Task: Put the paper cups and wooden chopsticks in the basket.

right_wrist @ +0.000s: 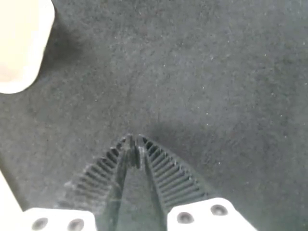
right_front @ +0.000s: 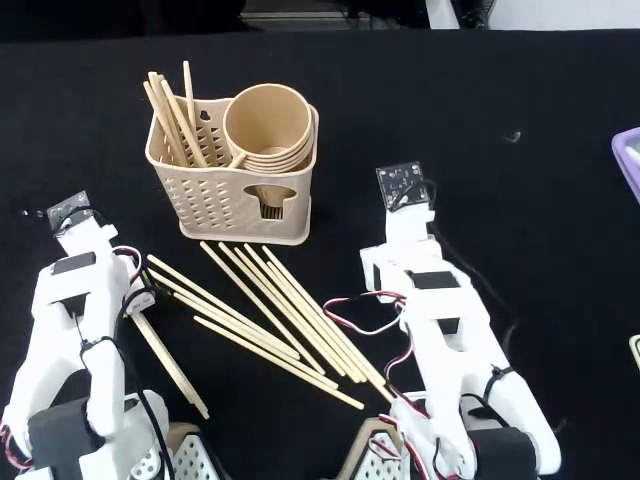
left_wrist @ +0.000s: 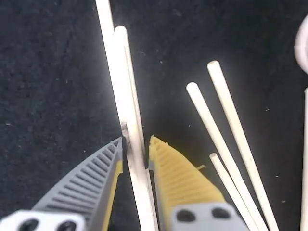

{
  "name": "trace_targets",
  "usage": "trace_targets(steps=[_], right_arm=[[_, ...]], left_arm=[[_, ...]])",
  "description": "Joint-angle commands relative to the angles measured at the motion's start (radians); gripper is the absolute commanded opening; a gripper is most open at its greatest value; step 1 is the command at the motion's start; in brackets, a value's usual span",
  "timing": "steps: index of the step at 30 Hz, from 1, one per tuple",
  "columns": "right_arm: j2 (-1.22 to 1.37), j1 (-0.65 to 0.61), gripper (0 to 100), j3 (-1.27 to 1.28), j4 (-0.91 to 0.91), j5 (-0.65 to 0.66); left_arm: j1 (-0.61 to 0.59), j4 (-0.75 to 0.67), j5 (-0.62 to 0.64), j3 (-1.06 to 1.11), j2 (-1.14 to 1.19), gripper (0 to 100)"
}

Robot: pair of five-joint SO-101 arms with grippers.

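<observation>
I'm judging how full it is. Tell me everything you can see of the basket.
The basket is beige, plastic-looking, rectangular with rounded corners, its walls pierced by slots and a handle cutout in the near side. It stands upright on the black table, holding nested paper cups in one end and several chopsticks leaning in the other.

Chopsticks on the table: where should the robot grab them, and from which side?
Probably pinch the thin shaft crosswise, near one end, coming straight down from above: the chopsticks lie flat on the cloth. The left gripper stands part-open around a pair that way.
</observation>
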Motion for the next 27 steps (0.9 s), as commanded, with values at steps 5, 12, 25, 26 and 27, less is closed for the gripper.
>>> trace_targets(steps=[5,12,25,26,27], right_arm=[[0.002,-0.012,1.6,-0.004,-0.023,0.009],[0.002,-0.014,1.6,-0.004,-0.023,0.009],[0.002,-0.015,1.6,-0.01,-0.023,0.009],[0.002,-0.015,1.6,-0.01,-0.023,0.009],[0.002,-0.015,1.6,-0.01,-0.026,0.009]], left_arm=[[-0.01,-0.009,-0.003,-0.085,-0.009,10],[-0.015,-0.009,-0.071,-0.094,-0.012,22],[-0.124,0.005,-0.089,-0.174,-0.002,20],[-0.107,0.005,-0.089,-0.176,-0.002,20],[-0.093,0.0,-0.089,-0.174,-0.002,20]])
